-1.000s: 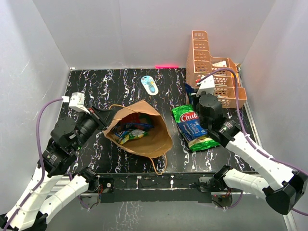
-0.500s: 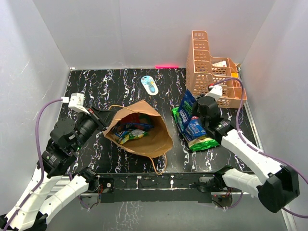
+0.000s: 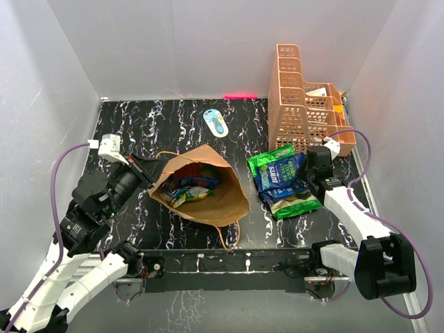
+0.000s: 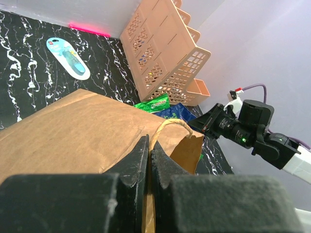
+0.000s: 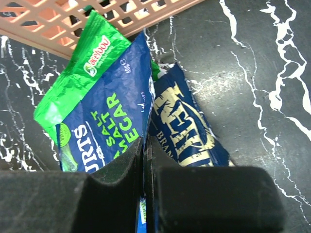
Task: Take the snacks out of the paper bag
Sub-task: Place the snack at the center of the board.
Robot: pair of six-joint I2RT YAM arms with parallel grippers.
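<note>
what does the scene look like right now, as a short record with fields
paper bag: lying on its side on the table, mouth open
left gripper: shut on the paper bag's handle
snacks in bag: several packets visible inside
right gripper: shut on the blue packet
snacks out of bag: pile to the right of the bag, in front of the orange basket
other: blue-white oval object behind the bag
</note>
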